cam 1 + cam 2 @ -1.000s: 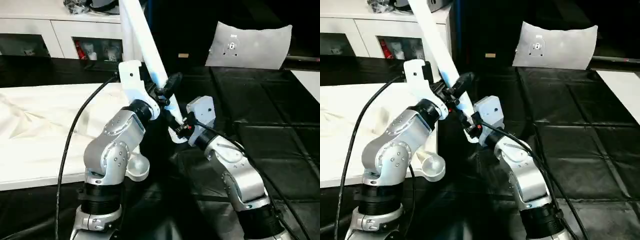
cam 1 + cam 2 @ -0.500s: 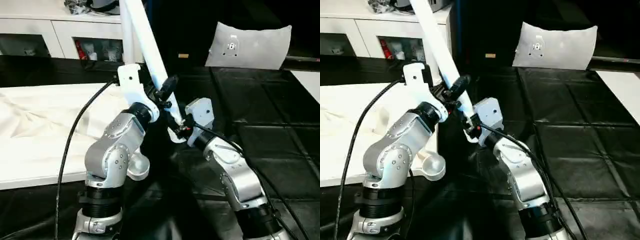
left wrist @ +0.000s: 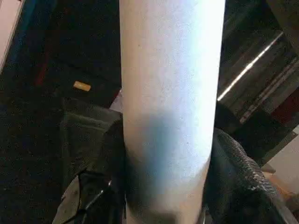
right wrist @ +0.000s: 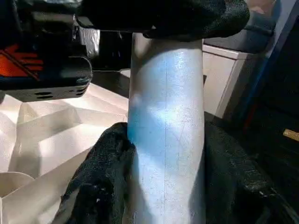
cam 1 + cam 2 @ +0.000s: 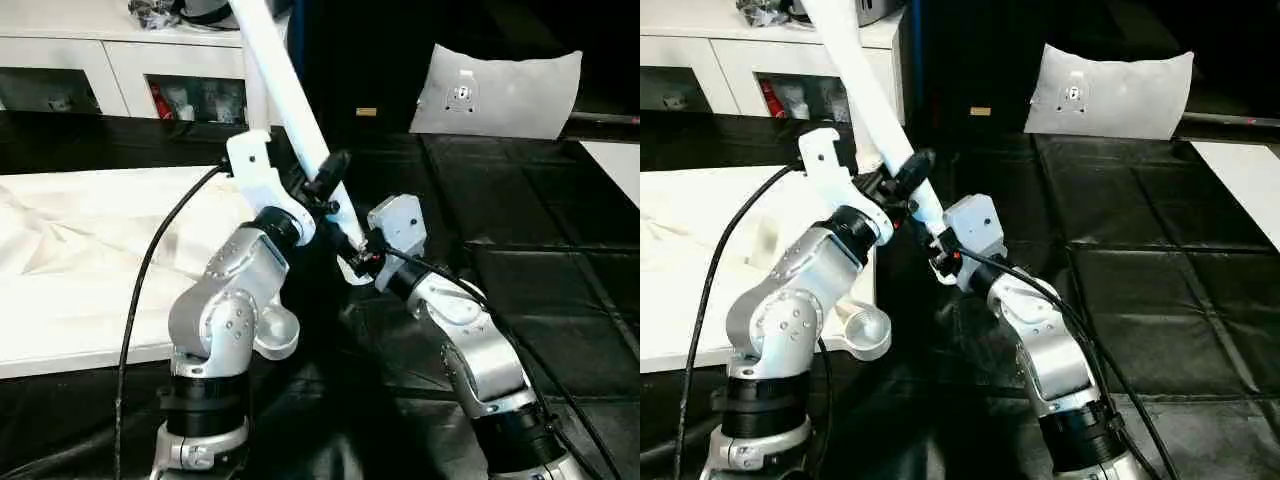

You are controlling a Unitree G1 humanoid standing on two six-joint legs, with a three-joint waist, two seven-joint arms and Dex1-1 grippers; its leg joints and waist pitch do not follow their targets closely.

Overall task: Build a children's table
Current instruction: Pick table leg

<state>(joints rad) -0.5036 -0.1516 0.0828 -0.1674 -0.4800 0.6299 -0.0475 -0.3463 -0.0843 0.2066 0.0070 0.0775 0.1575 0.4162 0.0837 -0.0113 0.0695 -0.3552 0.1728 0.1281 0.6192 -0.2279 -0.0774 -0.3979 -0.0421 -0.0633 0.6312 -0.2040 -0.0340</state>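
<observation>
Leg-fitting step: 1 leg [image 5: 290,95] held tilted beyond the tabletop's [image 5: 90,260] right edge, left gripper [image 5: 325,185] and right gripper [image 5: 358,258] both clamped on it; next, seating it in a corner socket.

White leg [image 5: 290,95], black claw fingers [image 4: 103,182], silver forearms [image 5: 235,290]

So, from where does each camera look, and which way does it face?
Left and right eye views: from the head, forward and down; both silver forearms hold the white table leg.
Left wrist view: along the left gripper, closed on the leg.
Right wrist view: along the right gripper, gripping lower; the left gripper above.
All share the leg.
</observation>
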